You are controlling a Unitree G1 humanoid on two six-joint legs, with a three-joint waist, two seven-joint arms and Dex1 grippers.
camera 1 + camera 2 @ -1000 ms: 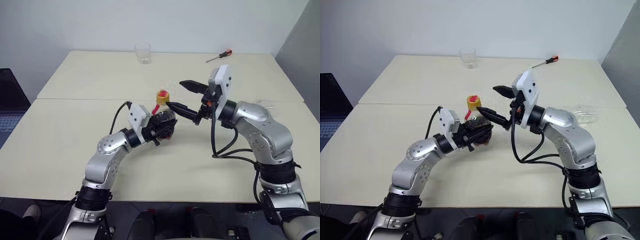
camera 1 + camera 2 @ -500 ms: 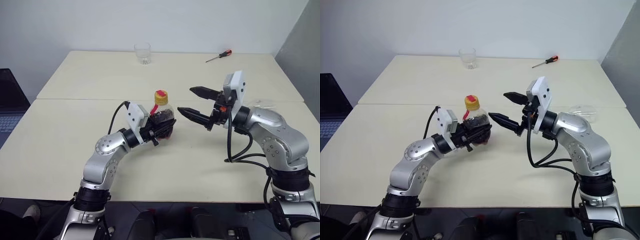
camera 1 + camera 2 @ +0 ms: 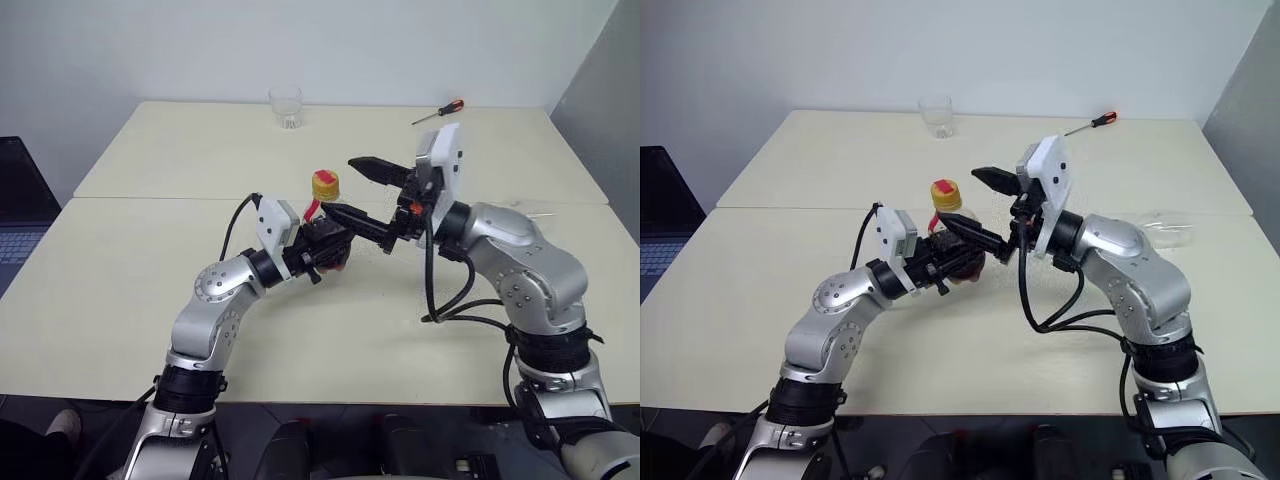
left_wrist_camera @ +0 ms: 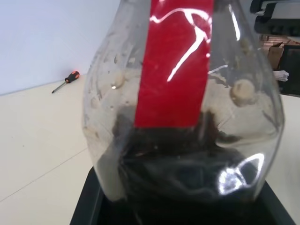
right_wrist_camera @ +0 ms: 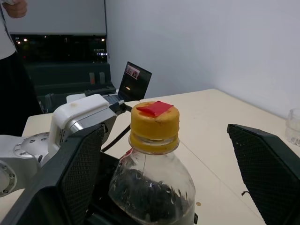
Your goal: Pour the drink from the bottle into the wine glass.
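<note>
At frame centre the left tool (image 3: 322, 243) clamps the squat clear bottle (image 3: 326, 222), upright above the desk (image 3: 120, 270), dark drink (image 4: 187, 164) low inside, red strip, yellow cap (image 3: 325, 184). The right tool (image 3: 357, 190), spread wide, has swung back leftward and now flanks the cap.

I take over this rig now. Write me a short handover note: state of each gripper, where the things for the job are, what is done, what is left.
Left gripper: shut on the small squat clear plastic bottle, held upright above the cream table.
Right gripper: jaws open, one on each side of the yellow cap, not touching it.
Dark reddish-brown drink: low in the bottle.
A short clear tumbler and a red-handled screwdriver lie at the far edge. I cannot make out a stemmed wine glass.
Done: bottle picked up.
Left: cap off, find the glass, pour.
</note>
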